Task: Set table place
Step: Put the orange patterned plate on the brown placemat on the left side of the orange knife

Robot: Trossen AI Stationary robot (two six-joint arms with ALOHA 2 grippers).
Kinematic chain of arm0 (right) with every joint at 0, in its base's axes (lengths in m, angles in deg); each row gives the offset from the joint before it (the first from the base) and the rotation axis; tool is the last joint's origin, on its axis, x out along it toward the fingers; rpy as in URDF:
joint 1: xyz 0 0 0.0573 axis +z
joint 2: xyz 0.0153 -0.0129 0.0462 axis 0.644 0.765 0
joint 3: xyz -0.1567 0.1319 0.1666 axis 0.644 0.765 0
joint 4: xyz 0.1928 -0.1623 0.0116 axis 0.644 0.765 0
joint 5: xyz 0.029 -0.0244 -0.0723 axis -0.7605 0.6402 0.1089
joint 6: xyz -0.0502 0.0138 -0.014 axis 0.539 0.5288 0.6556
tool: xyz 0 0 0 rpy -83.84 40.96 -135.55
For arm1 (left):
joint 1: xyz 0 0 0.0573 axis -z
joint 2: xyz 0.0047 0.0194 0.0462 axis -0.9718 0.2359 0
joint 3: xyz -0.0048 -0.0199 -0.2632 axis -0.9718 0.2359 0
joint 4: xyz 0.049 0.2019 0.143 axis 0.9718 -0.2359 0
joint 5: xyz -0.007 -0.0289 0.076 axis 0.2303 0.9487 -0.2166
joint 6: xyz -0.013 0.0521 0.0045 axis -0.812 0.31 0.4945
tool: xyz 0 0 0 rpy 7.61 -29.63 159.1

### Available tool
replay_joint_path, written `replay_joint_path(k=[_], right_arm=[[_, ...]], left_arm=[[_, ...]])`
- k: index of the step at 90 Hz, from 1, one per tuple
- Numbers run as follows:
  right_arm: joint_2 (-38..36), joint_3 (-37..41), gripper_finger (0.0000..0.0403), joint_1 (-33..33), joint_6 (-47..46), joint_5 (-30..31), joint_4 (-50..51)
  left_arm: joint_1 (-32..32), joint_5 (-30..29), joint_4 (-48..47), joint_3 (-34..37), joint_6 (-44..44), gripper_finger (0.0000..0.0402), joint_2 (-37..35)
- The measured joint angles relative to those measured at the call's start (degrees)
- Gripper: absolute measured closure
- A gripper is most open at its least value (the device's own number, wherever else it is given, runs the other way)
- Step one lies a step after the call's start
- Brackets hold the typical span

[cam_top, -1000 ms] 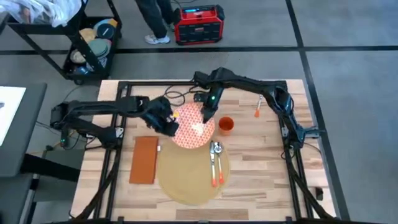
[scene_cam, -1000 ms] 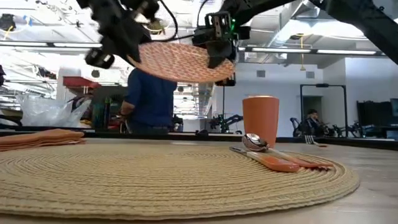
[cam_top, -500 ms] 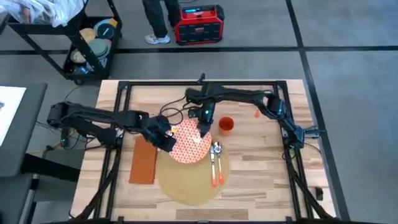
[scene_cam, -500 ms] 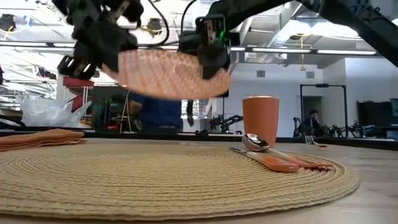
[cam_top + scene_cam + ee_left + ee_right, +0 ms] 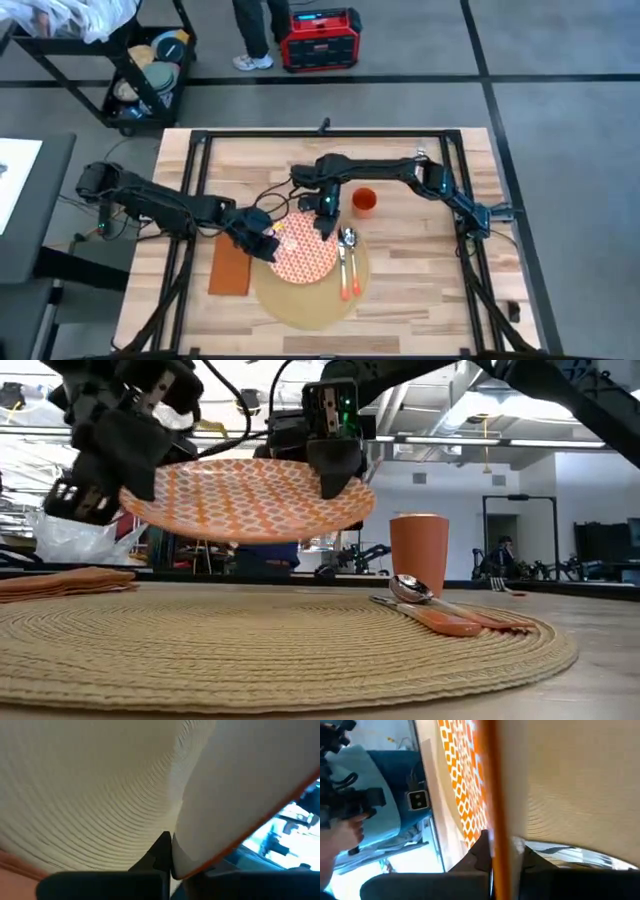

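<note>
Since a second ago we have carried the plate [image 5: 303, 252] from beyond the far edge of the placemat [image 5: 310, 300] to over its far half, and it has dropped lower in the low view, now hanging tilted above the weave and not yet touching it.

Left to right: the rust-orange napkin [image 5: 231, 267] lies on the table [image 5: 420, 290] just beside the placemat. Our left gripper [image 5: 262, 238] is clamped on the plate's left rim, its fingers [image 5: 161, 851] pinching the edge. Our right gripper [image 5: 326, 218] is likewise closed on the far right rim, fingers [image 5: 481, 851] nipping the orange edge. Right of the plate, an orange-handled spoon [image 5: 347, 262] and its companion utensil rest on the placemat, and an orange cup [image 5: 364, 201] stands just off it.

We judge the plate stiff and light, probably melamine, with a smooth rim that could slip in a thin pinch; holding opposite edges keeps it supported. The placemat is a soft woven coil that should cushion the landing but could shift if we drag the plate.
</note>
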Motion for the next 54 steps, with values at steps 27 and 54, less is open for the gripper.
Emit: replay_joint_path(k=[27, 54], right_arm=[[3.8, -0.1, 0.0403, 3.2, -3.5, -5.6, -5.3], [5.0, 0.0, 0.0403, 3.1, -2.9, -1.4, -4.1]], left_arm=[[6.4, -1.0, -0.1, 0.0, 0.1, 0.0400, 1.3], [6.3, -2.9, 0.7, 0.0, 4.8, 0.0399, 9.4]])
